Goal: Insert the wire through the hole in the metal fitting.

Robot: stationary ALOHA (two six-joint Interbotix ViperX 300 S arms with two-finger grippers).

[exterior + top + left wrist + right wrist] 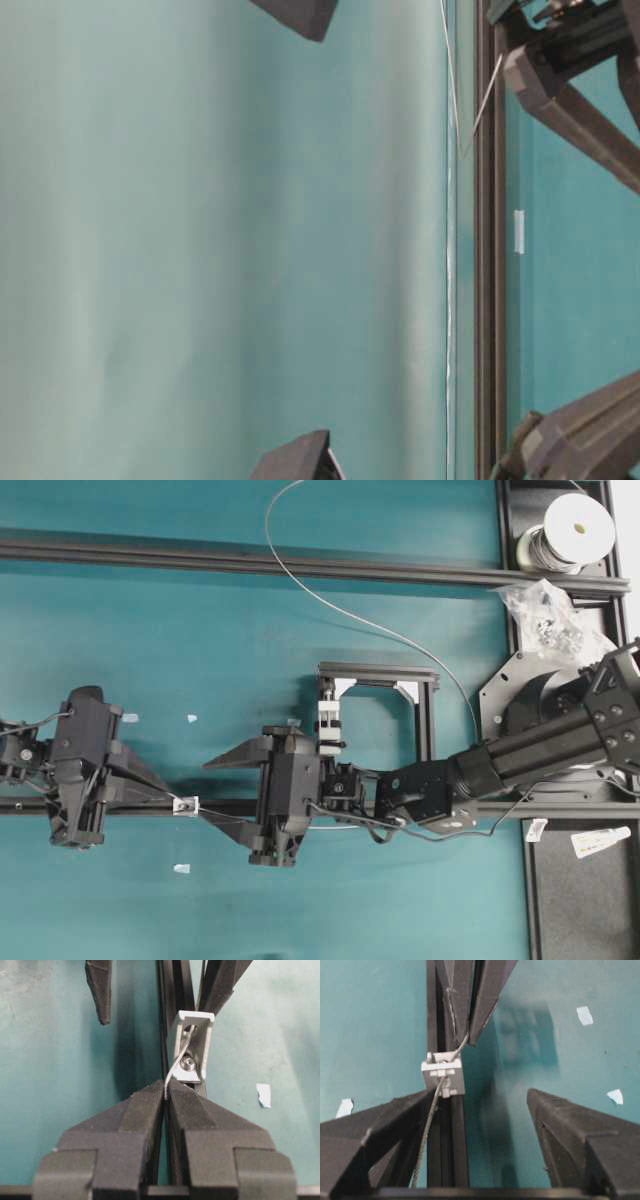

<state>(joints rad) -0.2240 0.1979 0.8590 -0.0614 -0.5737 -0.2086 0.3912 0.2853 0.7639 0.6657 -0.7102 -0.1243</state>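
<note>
**Wire through fitting, left claw pinching end, right claw spread wide**

Left gripper [165, 1095] is clamped tight on the tip of the wire [177, 1062]; the fingers meet with only the strand between them. From the pinch the wire curves up and passes through the metal fitting [191, 1047], a small silver bracket sitting on the black rail [170, 1010]. The hole itself is hard to make out, with the strand running across it.

In the right wrist view the fitting [443, 1076] sits on the same rail, with wire [427, 1130] entering it from below and coming out the top toward the closed left fingers [465, 1000].

Right gripper [480, 1105] has its jaws far apart and holds nothing; the wire runs close by its left finger, contact unclear.

Overhead: fitting [185, 804] sits between the left gripper [150, 780] and the right gripper [225, 790] on the teal table [200, 630]. The wire [400, 640] loops far back to a spool [570, 530] at the top right. White tape scraps [181, 868] lie nearby.
</note>
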